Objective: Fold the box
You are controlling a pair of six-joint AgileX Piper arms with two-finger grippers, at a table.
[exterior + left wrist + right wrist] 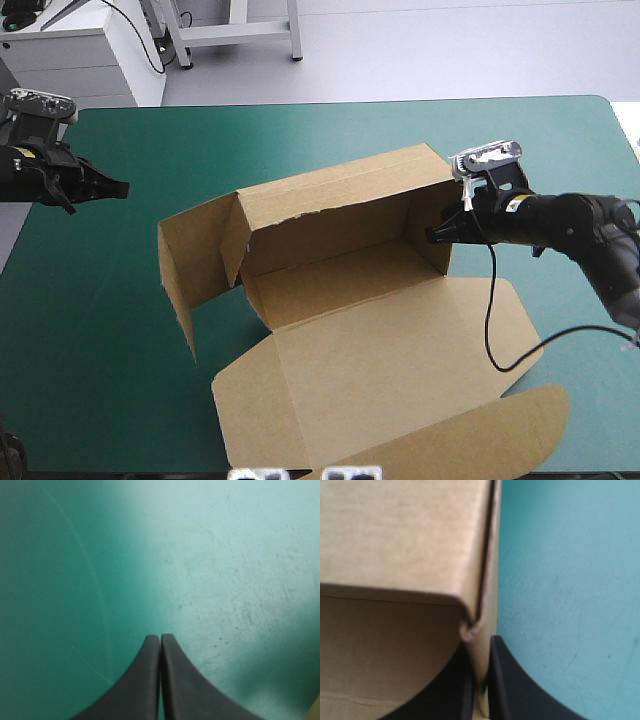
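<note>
one right pincer [481,650] clamps the upright brown box [380,370] wall; left pincer [160,639] closed, empty.

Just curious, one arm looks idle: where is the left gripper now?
From above, the left gripper hovers shut over the left edge of the table, clear of the box, whose right wall the right gripper pinches.

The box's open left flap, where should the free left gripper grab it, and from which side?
Probably its free outer edge, approached from the left, where the shut left gripper hovers: the flap stands upright, swung outward, that thin edge exposed.
</note>
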